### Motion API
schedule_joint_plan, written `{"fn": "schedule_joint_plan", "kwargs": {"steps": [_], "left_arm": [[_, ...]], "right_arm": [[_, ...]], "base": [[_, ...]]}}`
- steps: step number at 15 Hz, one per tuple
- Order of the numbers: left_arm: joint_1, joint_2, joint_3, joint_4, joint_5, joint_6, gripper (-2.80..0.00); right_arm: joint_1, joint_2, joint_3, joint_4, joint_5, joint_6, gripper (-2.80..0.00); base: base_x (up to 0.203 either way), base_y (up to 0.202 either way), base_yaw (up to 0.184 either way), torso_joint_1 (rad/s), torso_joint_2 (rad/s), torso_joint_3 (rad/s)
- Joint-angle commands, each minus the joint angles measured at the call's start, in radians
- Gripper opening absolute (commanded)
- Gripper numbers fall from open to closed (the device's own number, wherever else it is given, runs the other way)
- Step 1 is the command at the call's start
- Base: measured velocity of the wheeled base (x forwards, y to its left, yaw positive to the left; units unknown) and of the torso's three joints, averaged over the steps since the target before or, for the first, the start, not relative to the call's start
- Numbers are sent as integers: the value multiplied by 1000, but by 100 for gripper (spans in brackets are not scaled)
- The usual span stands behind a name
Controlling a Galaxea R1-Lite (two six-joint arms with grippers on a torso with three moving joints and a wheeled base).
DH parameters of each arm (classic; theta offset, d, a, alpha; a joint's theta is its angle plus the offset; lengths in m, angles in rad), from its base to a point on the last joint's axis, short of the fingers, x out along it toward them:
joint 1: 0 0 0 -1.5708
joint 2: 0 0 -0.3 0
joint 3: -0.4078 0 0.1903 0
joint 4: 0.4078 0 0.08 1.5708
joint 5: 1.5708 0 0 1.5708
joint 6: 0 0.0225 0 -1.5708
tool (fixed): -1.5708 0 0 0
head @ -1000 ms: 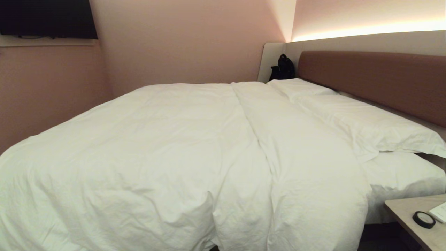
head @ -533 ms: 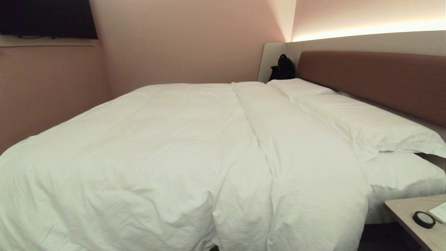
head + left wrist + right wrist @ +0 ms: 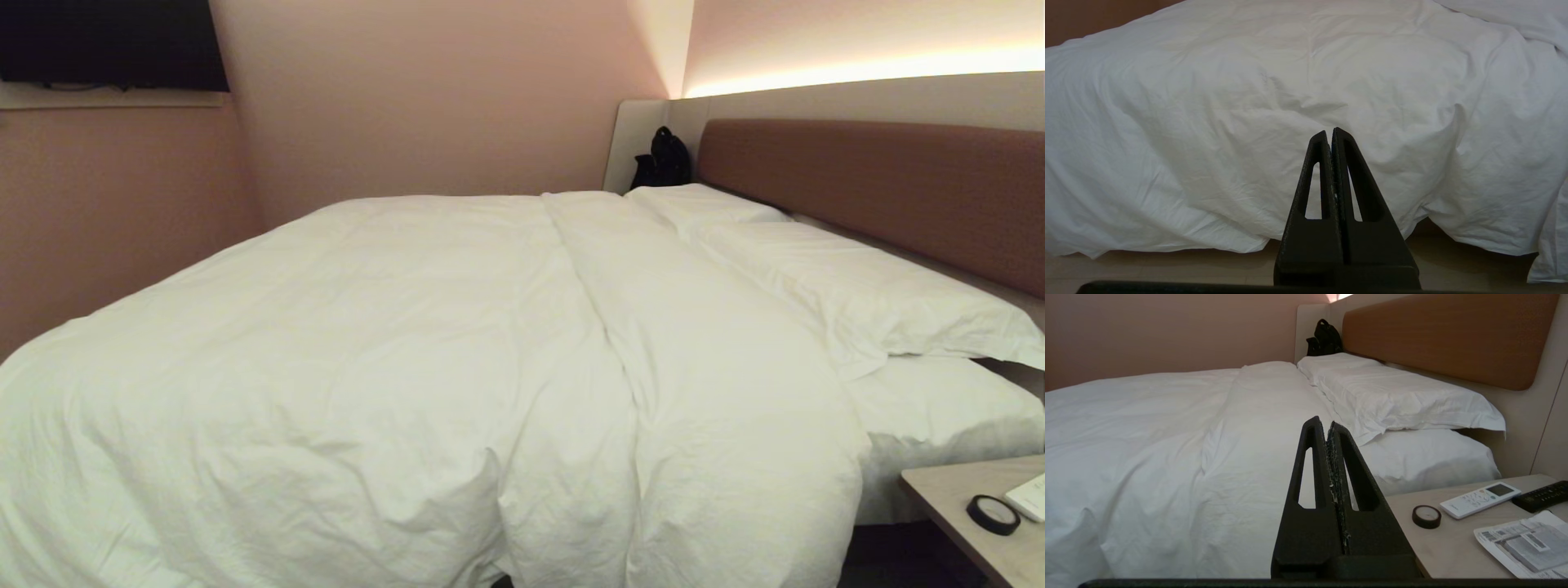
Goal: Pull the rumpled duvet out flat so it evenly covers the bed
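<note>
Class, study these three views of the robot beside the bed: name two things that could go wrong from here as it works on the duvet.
1. The duvet hangs down to the floor at the near side; pulling there could drag more off the bed instead of evening it.
2. The bedside table close to the right gripper holds a white remote, a small round object and a leaflet; a swing could knock them off.

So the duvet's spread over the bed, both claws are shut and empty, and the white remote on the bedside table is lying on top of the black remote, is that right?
Not quite. In the right wrist view the white remote lies beside the black remote, apart from it, not on top. The rest holds: the duvet covers the bed, and the left claw and right claw are shut and empty.
</note>
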Motion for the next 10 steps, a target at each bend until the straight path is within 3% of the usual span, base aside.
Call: {"fn": "schedule_joint_plan", "kwargs": {"steps": [1,10], "left_arm": [[0,0,0,0,0,0,-280],[0,0,0,0,0,0,-280]], "right_arm": [[0,0,15,-28,2,-1,-280],[0,0,130,-33,6,-19,-280]], "base": [[0,0,0,0,0,0],[0,0,0,0,0,0]]}}
